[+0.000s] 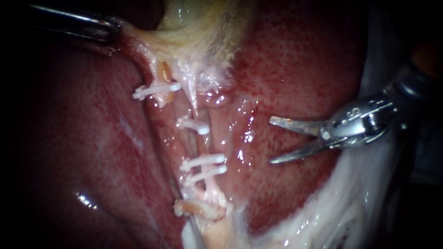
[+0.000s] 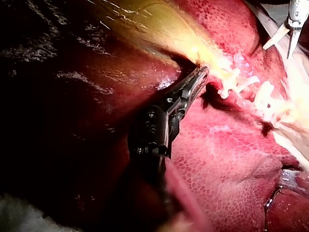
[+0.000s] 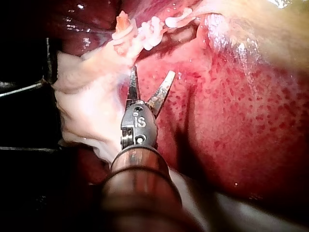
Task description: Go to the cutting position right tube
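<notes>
Bare liver [image 1: 251, 147] ahead of right instrument [image 1: 270, 140], white clips [image 1: 203, 162] stacked beyond

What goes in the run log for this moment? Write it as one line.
left instrument: jaws shut on gallbladder | right instrument: jaws open, over liver, apart from clipped right tube | cut: not begun

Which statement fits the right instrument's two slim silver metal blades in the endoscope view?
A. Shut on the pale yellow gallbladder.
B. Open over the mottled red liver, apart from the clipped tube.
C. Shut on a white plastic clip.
B: a clear gap shows between the blades of the right instrument, which hang over the liver, short of the white clips.
</notes>
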